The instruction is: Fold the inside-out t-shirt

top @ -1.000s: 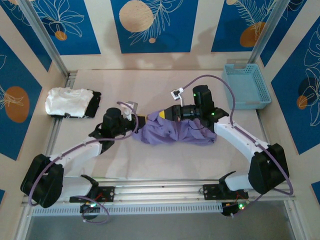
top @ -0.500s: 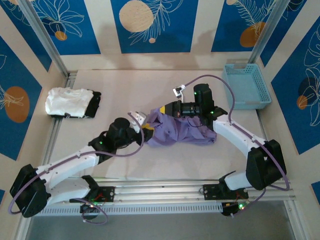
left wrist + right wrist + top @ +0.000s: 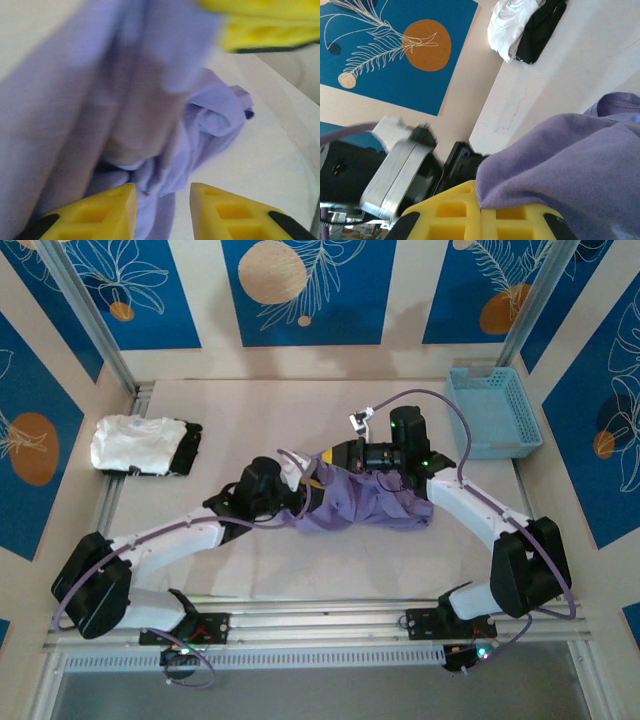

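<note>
Soft, even light fills the overhead view. The crumpled lavender cotton t-shirt (image 3: 365,502) throws only faint, soft-edged shadows on the pale beige table (image 3: 300,410) beside it. In the left wrist view the cloth nearest the lens is heavily blurred and folds farther off are sharper. In the right wrist view the shirt's hem is crisp, the black-and-silver arm part (image 3: 395,165) left of it is smeared, and the tabletop above it glares near-white.

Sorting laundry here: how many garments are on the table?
3: lavender t-shirt mid-table, folded white garment far left, black garment against its right side; others may be hidden.
</note>
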